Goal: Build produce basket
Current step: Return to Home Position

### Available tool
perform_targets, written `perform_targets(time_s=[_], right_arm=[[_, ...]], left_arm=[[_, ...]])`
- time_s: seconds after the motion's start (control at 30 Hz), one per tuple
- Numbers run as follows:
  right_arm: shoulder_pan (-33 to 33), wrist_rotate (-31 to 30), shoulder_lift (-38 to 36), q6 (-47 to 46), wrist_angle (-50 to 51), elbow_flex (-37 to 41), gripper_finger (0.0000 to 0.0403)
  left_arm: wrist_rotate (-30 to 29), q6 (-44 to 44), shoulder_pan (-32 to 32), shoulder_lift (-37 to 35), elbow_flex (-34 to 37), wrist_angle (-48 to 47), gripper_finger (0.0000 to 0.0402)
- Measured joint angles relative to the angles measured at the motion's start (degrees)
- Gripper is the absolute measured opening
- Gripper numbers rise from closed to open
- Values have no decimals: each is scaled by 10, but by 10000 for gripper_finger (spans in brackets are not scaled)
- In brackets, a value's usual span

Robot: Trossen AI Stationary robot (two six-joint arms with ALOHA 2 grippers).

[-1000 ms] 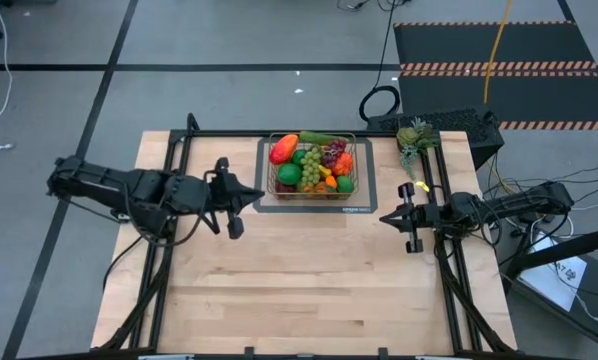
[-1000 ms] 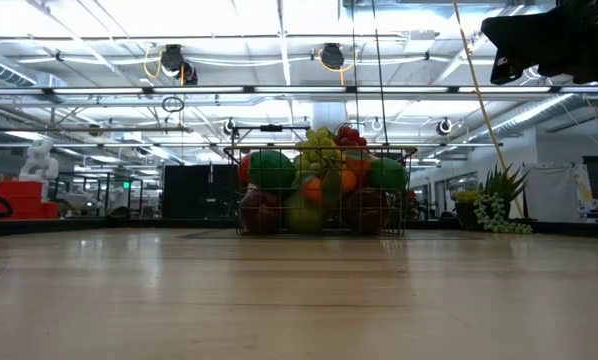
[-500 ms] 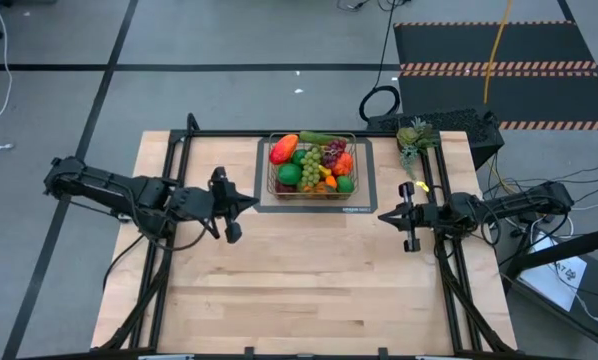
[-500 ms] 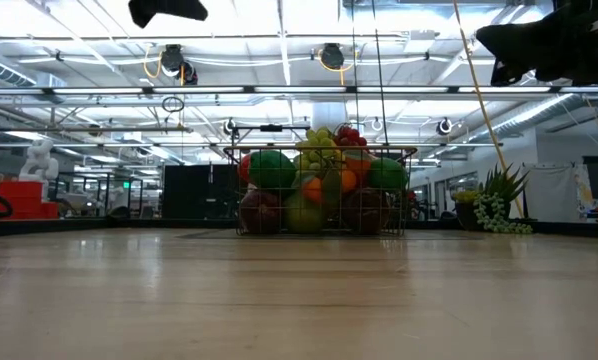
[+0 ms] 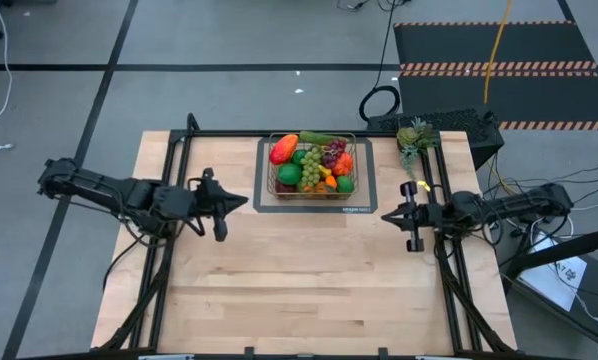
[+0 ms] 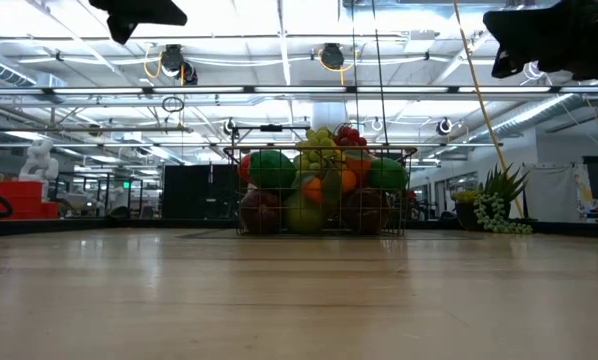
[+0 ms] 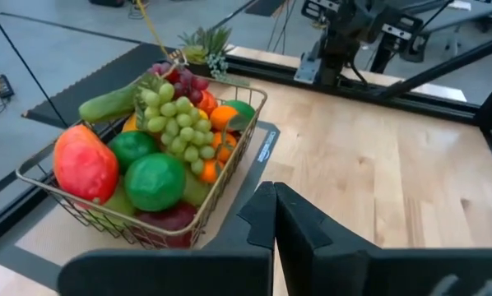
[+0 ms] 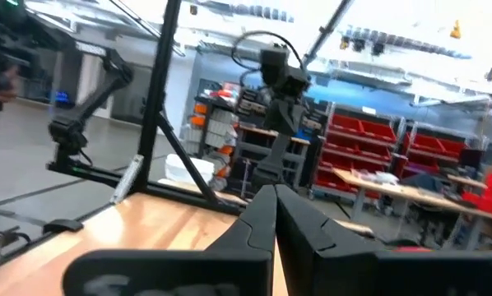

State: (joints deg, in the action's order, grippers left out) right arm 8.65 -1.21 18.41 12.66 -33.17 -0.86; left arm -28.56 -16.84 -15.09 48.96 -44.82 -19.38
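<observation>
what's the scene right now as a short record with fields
basket: on a dark mat at the table's far edge
produce: heaped in the basket, green grapes on top
left gripper: shut, empty, above the table left of the basket
right gripper: shut, empty, above the table's right side
spiky green piece: outside the basket, near the far right corner

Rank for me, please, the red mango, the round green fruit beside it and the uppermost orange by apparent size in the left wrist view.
1. red mango, largest.
2. round green fruit, slightly smaller.
3. uppermost orange, smallest, but it lies farther from the camera, so its true size is unsure.
</observation>
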Motion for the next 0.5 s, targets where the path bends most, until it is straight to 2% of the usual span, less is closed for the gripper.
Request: perform_targets(time_s=[0.2, 0.5], right_arm=[[-9, 13, -33, 1, 9, 0, 0], [-9, 13, -111, -1, 86, 0, 0]], left_arm=[[0, 3, 0, -18, 0, 0, 3], [0, 3, 0, -19, 0, 0, 3]])
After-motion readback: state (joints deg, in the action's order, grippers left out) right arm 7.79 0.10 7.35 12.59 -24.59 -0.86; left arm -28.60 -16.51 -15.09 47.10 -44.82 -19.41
